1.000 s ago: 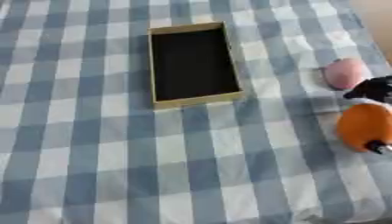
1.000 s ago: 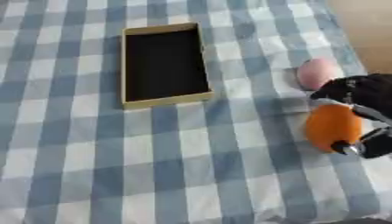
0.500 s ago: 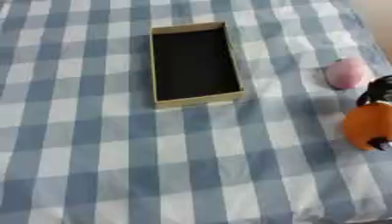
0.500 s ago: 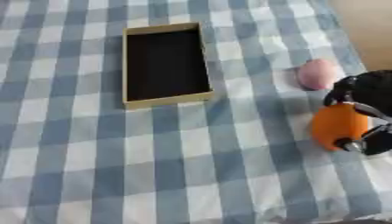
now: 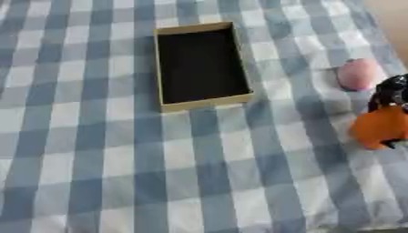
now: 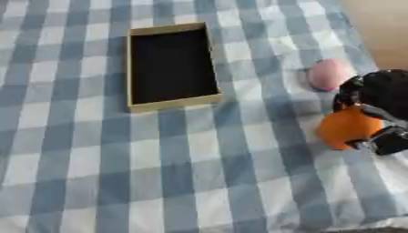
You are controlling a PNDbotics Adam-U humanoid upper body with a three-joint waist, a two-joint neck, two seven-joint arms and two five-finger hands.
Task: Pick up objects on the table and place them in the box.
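An open shallow box [image 6: 172, 66] with tan walls and a black inside lies on the blue-and-white checked cloth, up and left of the middle, with nothing in it. A round orange object [image 6: 348, 128] is at the right edge, and my right hand [image 6: 381, 99] has its black fingers and thumb curled round it, just over the cloth. A pink egg-shaped object [image 6: 328, 74] rests on the cloth just above and left of that hand, apart from it. My left hand shows in neither view.
The checked tablecloth [image 5: 104, 164] covers the whole table. Its right edge [image 6: 363, 32] runs close past the pink object, with a tan floor beyond. The cloth's near edge shows at the bottom right.
The whole picture has not shifted, so the camera did not move. The right hand now holds the orange object at the right edge, a little further right and lower relative to the pink object.
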